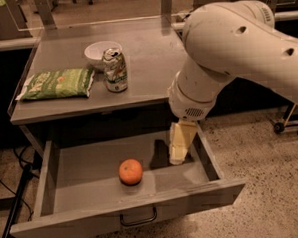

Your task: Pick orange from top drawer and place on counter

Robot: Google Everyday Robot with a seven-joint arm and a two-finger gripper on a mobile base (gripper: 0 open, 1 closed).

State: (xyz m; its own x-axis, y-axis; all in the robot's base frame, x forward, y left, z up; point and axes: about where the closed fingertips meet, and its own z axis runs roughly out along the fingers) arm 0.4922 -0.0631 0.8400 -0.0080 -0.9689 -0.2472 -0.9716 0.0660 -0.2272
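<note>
The white robot arm point(235, 41) is the biggest thing; it comes from above the right side of the top drawer point(193, 201) and bends down into it. The grey worktop point(150, 56) stands directly above the back part of the drawer and has low raised rims on its sides. The drawer is pulled out far, so most of its floor is uncovered.

On the worktop, above the left side of the drawer, lies a flat green bag point(57, 84). The cream end effector point(179, 148) hangs, pointing down, inside the right part of the drawer, near its right wall. Whether it is open or closed cannot be told; it holds nothing. A white bowl point(102, 52) and a drink can point(115, 70), which touches it or nearly so, stand on the worktop above the middle of the drawer.

The orange point(130, 171) lies on the drawer floor, near the front panel and a little left of the middle. It is to the left of the end effector and apart from it, with bare floor between them. The dark handle point(138, 220) is on the front panel, below the orange.
</note>
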